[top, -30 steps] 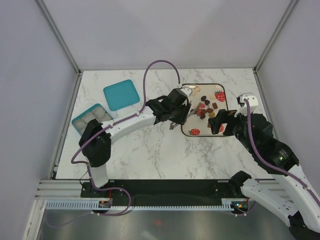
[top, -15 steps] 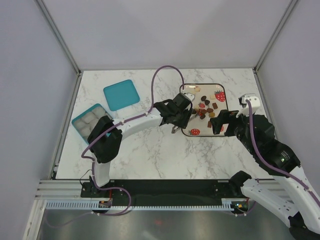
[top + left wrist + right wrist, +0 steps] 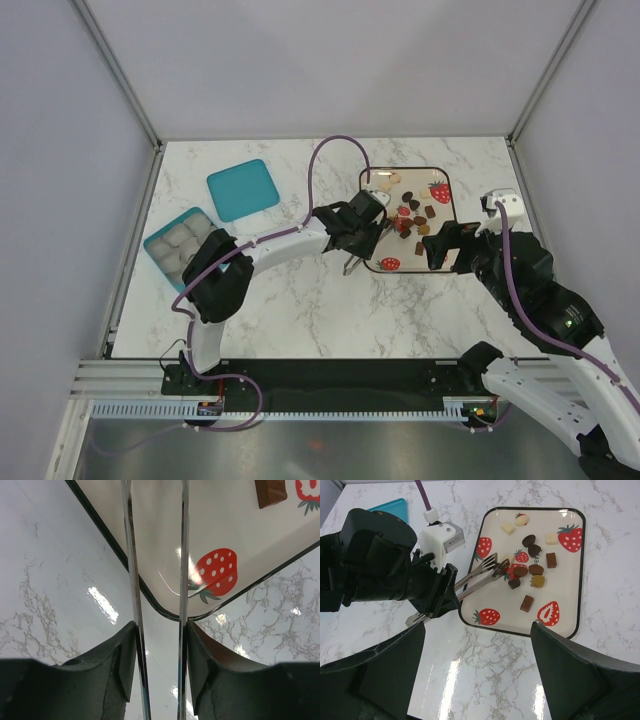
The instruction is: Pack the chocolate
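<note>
The left tool [image 3: 442, 599] is gripping the silver tongs [image 3: 475, 580] by their handle end, its jaws partly closed, and in the left wrist view each finger is pressing on the outside of one of the two thin blades. The tongs are reaching out over the near left part of the tray [image 3: 567, 587], which is lying on the marble table [image 3: 300, 320]. The chocolate [image 3: 520, 571] is lying loose on that tray, dark brown, mid brown and cream-white pieces scattered among the red strawberry prints [image 3: 568, 537], most of them clustering around the middle. The tong tips are sitting at the left edge of that cluster, against a dark brown piece; I cannot tell whether they are actually pinching it. The right tool [image 3: 438, 247] is hovering just beside the tray's right edge with its jaws standing wide apart and nothing between them. Well apart from the tray, at the left of the table, a teal box [image 3: 180, 243] is standing open and its teal lid [image 3: 243, 189] is lying flat just behind it.
</note>
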{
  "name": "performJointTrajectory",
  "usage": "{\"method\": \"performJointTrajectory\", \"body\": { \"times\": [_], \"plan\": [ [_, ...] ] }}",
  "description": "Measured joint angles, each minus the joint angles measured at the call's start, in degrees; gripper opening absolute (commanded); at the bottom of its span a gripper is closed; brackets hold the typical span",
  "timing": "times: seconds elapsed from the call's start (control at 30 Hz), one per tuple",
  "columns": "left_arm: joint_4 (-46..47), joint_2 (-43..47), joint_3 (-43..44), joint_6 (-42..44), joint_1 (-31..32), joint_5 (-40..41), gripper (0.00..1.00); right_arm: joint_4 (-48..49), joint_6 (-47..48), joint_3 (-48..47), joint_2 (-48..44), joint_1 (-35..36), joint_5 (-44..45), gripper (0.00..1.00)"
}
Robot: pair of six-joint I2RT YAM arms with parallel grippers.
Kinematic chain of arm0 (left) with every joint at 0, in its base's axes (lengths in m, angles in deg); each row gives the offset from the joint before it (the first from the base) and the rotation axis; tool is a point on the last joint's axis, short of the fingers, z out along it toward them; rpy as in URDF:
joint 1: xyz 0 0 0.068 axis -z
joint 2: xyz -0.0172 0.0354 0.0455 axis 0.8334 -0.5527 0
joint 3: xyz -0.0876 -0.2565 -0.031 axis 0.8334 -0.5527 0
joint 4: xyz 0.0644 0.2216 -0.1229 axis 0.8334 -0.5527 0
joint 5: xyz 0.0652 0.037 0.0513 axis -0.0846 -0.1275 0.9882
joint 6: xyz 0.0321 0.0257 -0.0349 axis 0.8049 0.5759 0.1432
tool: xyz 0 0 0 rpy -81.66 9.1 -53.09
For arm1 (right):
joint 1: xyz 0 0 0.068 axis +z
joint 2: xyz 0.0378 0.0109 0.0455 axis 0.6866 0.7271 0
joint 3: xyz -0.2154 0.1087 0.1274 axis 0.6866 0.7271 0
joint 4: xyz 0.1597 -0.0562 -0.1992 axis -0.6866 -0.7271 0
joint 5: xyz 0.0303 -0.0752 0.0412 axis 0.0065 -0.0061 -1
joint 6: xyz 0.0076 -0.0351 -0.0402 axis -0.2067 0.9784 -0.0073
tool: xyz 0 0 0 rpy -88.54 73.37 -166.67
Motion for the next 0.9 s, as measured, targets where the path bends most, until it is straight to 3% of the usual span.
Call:
{"method": "performJointTrajectory", "body": {
  "times": [0.23,0.9],
  "plan": [
    [-0.6,0.6,0.0,-0.3,0.0,0.0,0.40,-0.1,0.0,0.0,-0.3,0.0,0.0,0.95],
    [-10.9,11.7,-0.1,-6.1,-0.5,3.9,0.38,-0.2,0.0,0.0,-1.5,0.0,-1.0,0.95]
  ]
}}
